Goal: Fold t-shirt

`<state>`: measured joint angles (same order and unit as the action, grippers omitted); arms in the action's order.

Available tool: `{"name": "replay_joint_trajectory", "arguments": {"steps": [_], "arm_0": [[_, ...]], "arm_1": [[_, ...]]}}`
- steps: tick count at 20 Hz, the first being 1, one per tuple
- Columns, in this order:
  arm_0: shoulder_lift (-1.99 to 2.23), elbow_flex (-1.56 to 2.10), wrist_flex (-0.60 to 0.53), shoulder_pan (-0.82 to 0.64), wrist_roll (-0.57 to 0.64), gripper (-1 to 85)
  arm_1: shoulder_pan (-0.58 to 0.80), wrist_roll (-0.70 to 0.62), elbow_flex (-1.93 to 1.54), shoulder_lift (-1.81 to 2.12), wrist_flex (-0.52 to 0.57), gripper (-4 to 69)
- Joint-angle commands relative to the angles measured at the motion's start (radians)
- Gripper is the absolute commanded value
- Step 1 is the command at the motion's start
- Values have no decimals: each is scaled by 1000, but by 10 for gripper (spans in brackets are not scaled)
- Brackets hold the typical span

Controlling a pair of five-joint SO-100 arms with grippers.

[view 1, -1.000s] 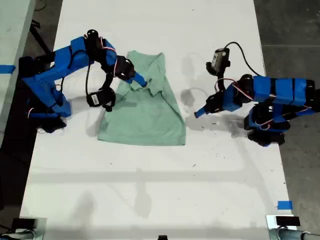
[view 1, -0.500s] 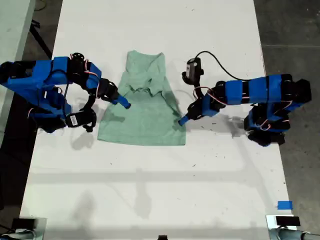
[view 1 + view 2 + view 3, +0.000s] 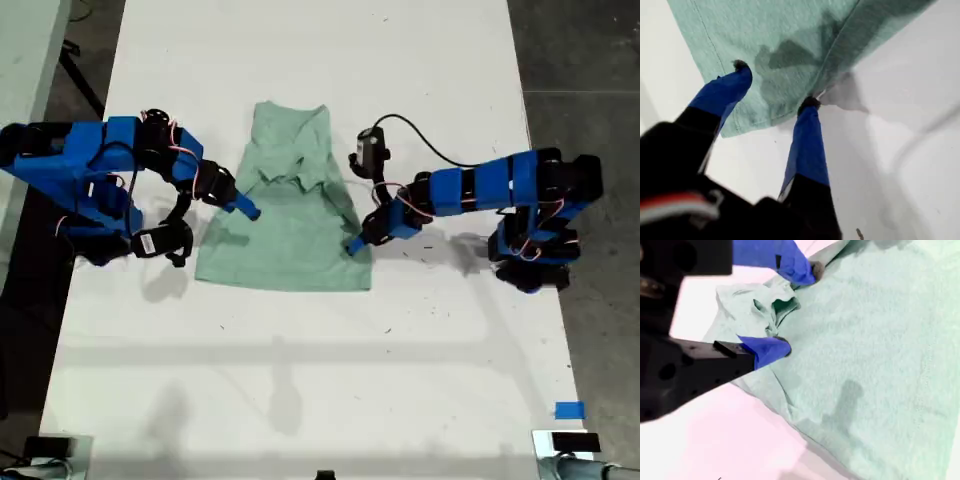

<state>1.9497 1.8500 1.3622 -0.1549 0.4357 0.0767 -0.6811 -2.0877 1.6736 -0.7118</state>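
Both grippers stood open at the t-shirt (image 3: 285,215): my first gripper (image 3: 774,85) over its hem corner, my second gripper (image 3: 797,307) over a bunched, partly hidden sleeve. It lay on the table (image 3: 300,380), neck toward the exterior view's top.

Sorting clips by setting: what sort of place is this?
Probably a robotics lab or workshop: a long white table on bare grey concrete floor, blue tape marks, and a t-shirt laid between two benchtop arms.
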Motion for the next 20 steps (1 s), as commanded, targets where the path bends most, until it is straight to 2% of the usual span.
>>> {"name": "replay_joint_trajectory", "arguments": {"steps": [1,8,10,13,15,18,20], "arm_0": [[41,-2,-20,3,-18,232],[58,20,-23,-8,-21,231],[60,23,-25,-9,-21,230],[61,25,-26,-11,-21,230],[63,25,-28,-11,-21,228],[77,26,-26,-11,-21,227],[83,26,-26,-11,-21,226]], "arm_1": [[25,-15,-8,8,57,230],[51,-23,-61,8,75,220],[51,-20,-63,-5,91,167],[48,-12,-20,-55,64,10],[43,-14,14,-78,35,-8],[43,-6,78,-64,-103,-8],[41,-6,150,-28,-270,-8]]}}
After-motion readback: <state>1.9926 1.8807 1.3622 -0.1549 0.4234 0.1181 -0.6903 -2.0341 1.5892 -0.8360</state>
